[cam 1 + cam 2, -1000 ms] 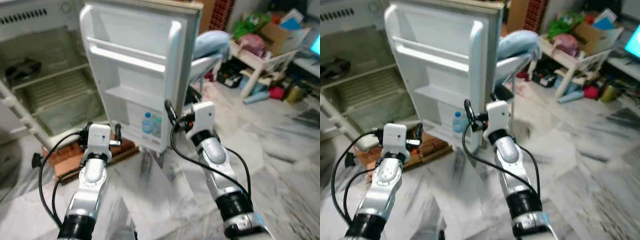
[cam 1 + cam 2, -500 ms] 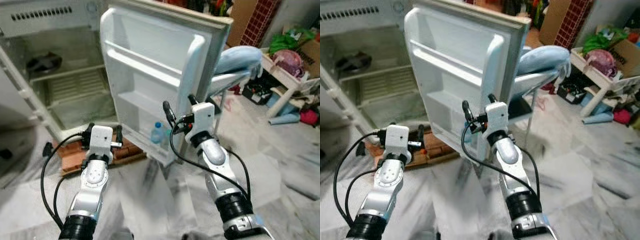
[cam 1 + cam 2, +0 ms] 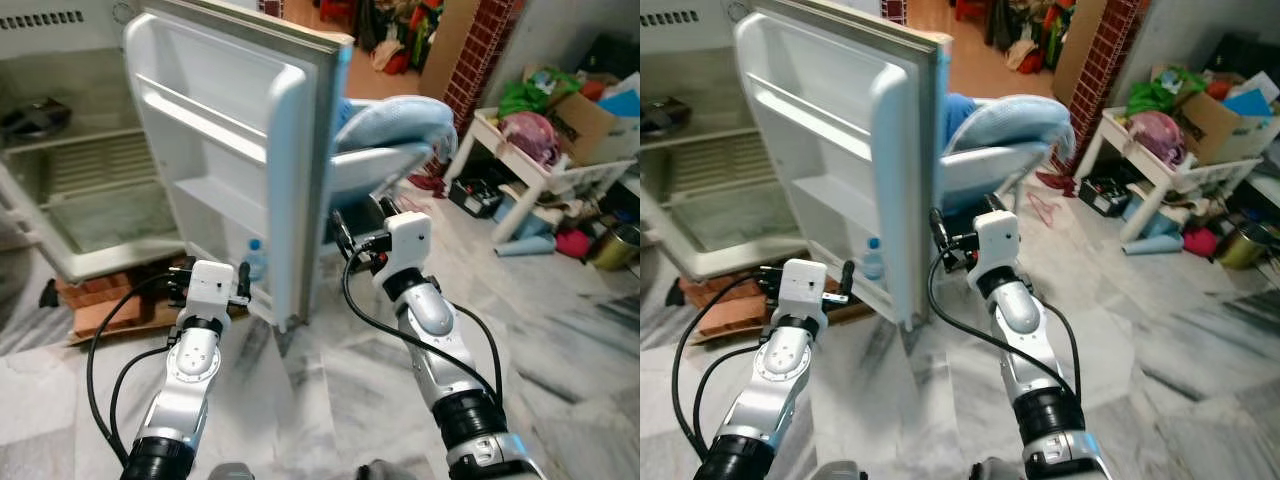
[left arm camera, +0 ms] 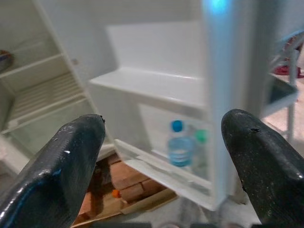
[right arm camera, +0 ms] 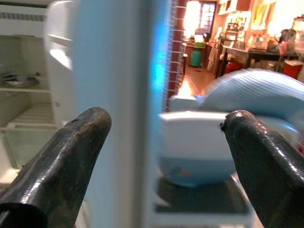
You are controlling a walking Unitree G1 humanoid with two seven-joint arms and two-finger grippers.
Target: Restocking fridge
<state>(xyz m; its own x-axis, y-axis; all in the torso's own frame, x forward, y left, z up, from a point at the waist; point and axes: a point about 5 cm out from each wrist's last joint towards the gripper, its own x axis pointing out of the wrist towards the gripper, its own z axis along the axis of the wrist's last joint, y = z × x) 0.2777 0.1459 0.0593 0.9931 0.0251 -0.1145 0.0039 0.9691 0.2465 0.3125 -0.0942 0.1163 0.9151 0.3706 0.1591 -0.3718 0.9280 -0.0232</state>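
Low in the fridge door (image 3: 215,150) stand two bottles (image 4: 180,145); both grippers' jaws gape wide.

one fridge (image 3: 90,190), two bottles (image 4: 179,143), two grippers (image 4: 164,156)

The fridge door (image 3: 240,150) hides part of the blue chair (image 3: 385,140) behind it and part of the water bottle (image 3: 256,262) on its lowest shelf. The dark object (image 3: 30,117) on the fridge's upper shelf is too blurred to identify. The clutter (image 3: 545,140) on the white table is unclear.
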